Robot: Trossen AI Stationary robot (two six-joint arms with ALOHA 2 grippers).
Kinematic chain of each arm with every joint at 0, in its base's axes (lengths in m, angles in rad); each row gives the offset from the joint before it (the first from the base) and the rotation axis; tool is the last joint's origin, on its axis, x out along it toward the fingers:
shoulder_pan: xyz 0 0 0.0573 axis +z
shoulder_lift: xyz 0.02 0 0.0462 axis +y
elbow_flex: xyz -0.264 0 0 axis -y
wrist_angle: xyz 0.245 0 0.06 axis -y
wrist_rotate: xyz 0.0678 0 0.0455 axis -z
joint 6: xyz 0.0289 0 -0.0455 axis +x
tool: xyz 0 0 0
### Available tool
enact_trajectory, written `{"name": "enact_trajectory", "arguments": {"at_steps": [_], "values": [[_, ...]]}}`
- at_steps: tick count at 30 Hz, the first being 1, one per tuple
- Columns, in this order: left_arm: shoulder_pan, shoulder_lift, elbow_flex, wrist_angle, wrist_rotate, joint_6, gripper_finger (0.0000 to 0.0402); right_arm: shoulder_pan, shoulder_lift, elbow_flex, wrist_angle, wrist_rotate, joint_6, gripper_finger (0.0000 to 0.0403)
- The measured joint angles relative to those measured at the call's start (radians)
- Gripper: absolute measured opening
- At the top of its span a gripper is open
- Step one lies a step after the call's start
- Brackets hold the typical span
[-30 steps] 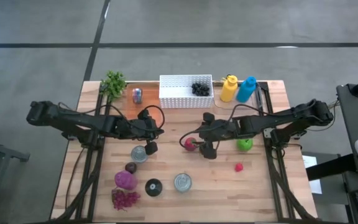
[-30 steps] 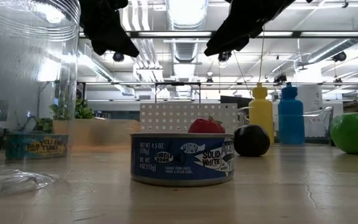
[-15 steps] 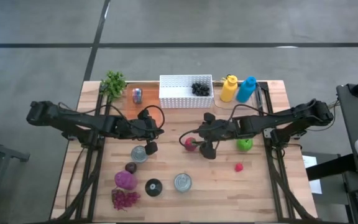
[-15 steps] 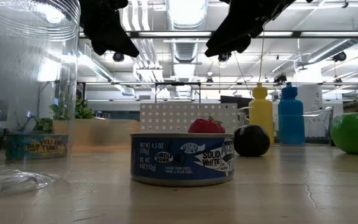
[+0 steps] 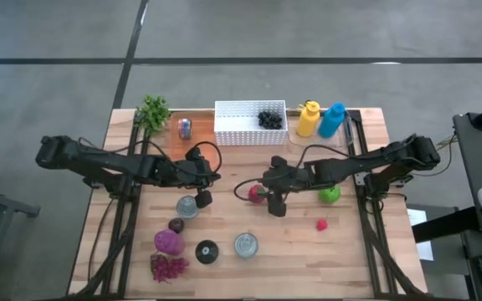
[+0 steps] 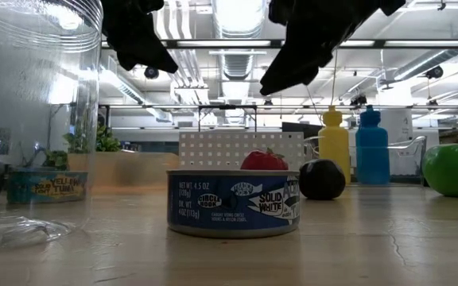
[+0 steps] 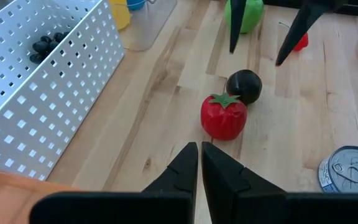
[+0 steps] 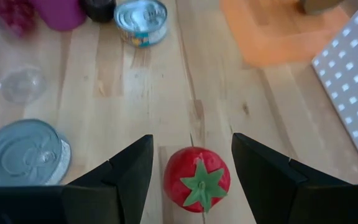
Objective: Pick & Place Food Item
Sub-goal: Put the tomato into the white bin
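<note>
Since a second ago the right arm has lowered the right gripper [image 5: 268,197] over the red tomato [image 5: 255,193]. From the left, the left gripper [image 5: 201,198] hangs above a tuna can [image 5: 187,206], fingers pressed together and empty. Mid-table the tomato sits on the wood beside a dark plum [image 7: 244,85], framed by the right gripper's parted fingers [image 8: 129,168], which hover apart from it.

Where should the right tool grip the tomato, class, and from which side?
Grip the tomato across its round red sides, coming from above: it sits upright with its green stem cap up. The open right tool is still well above it. Mind the dark fruit close beside it.
</note>
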Motion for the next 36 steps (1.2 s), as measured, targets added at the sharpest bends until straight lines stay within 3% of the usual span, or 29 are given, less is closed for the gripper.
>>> {"name": "enact_trajectory", "arguments": {"at_steps": [21,36], "values": [[-0.001,0.0,0.0,0.0,0.0,0.0,0.0026,-0.002,0.091,0.0,0.001,0.01,0.025,0.0223],[-0.001,0.0,0.0,-0.001,0.0,0.0,0.0026,-0.012,0.14,-0.002,0.001,0.006,0.006,0.035]]}}
